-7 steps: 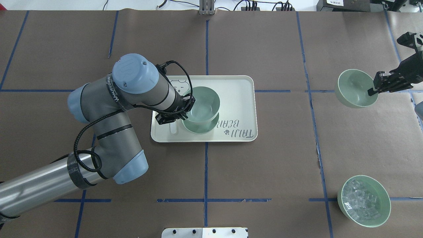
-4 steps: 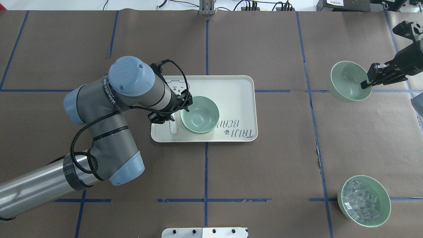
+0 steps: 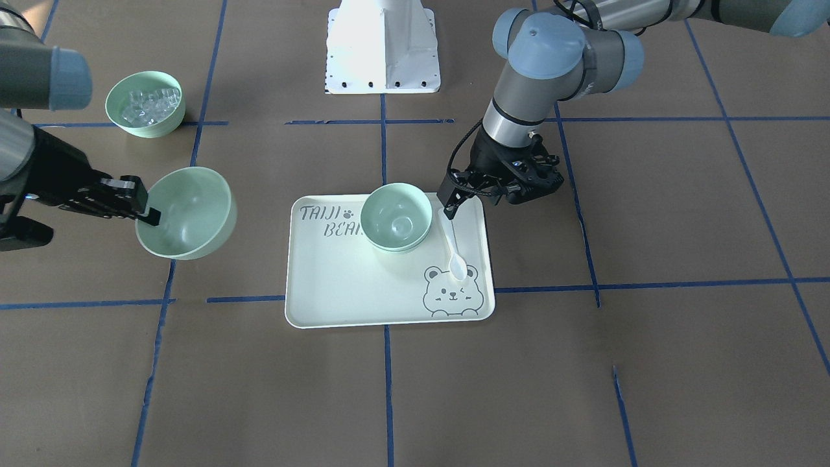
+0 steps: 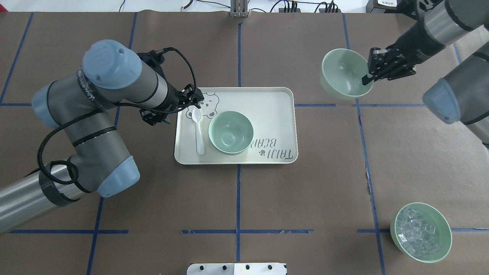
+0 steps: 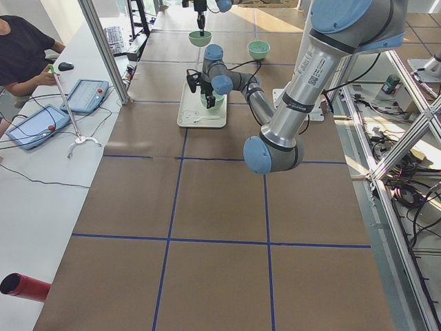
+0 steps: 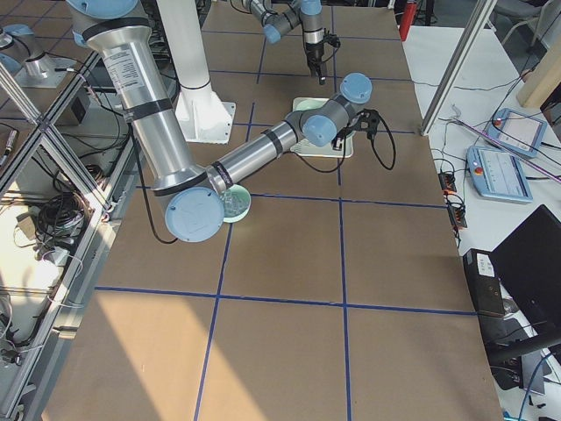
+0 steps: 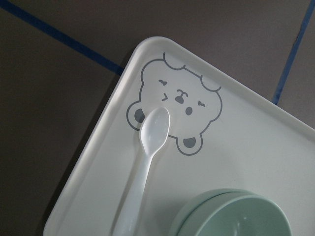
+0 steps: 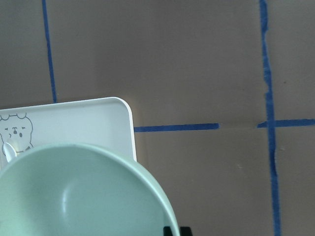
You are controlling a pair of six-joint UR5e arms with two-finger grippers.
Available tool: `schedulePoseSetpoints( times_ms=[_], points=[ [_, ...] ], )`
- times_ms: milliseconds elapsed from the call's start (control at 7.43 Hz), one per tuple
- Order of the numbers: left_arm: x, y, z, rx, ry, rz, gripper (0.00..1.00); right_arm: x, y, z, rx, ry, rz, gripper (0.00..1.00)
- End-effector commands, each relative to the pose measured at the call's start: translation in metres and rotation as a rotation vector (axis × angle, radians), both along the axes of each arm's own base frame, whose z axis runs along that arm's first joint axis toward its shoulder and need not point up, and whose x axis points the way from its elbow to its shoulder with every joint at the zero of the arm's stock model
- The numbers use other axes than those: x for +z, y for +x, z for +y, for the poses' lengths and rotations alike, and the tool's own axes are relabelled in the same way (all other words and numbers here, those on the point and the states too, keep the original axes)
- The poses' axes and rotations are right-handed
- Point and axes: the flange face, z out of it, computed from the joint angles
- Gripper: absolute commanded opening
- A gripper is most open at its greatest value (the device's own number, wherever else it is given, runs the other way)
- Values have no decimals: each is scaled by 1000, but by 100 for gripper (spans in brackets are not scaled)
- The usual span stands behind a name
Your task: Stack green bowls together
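Two green bowls (image 4: 230,132) sit nested in the bear-print tray (image 4: 275,114); they also show in the front view (image 3: 396,216) and the left wrist view (image 7: 236,216). My left gripper (image 4: 172,109) is open and empty, above the tray's left edge (image 3: 493,191), apart from the bowls. My right gripper (image 4: 367,78) is shut on the rim of the third green bowl (image 4: 345,79) and holds it in the air, right of the tray and beyond it. This bowl also shows in the front view (image 3: 187,213) and fills the bottom left of the right wrist view (image 8: 74,196).
A white plastic spoon (image 4: 198,130) lies in the tray, left of the nested bowls. A green bowl with clear cubes (image 4: 421,232) stands at the near right. The white robot base (image 3: 381,45) is at the near middle edge. Blue tape lines cross the brown table.
My left gripper let go of its bowl, now nested in the tray's bowl, and drew back to the left. My right gripper carried its bowl left, nearer the tray.
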Motion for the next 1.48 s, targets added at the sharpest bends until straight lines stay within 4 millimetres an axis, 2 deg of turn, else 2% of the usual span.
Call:
schedulePoseSetpoints(
  times_ms=[0, 135, 269, 404, 538, 673, 808, 942, 1346],
  points=[
    [27, -63, -23, 39, 96, -58, 100, -76, -117, 52, 37, -1, 24, 0],
    [43, -91, -36, 36, 124, -87, 100, -94, -161, 75, 53, 9, 39, 0],
    [65, -119, -47, 45, 163, -132, 100, -101, -199, 99, 57, 45, 62, 0],
    [88, -146, -55, 60, 195, -176, 100, -104, -220, 108, 64, 65, 79, 0],
    [116, -175, -54, 99, 225, -215, 100, -114, -233, 103, 68, 62, 80, 0],
    [141, -216, -61, 126, 261, -249, 100, -126, -250, 91, 77, 56, 87, 0],
    [158, -243, -63, 138, 271, -267, 100, -123, -259, 84, 81, 48, 104, 0],
    [163, -256, -66, 139, 281, -278, 100, -119, -257, 83, 82, 47, 109, 0],
    [166, -255, -67, 141, 277, -279, 100, -118, -255, 84, 80, 29, 135, 0]
  ],
)
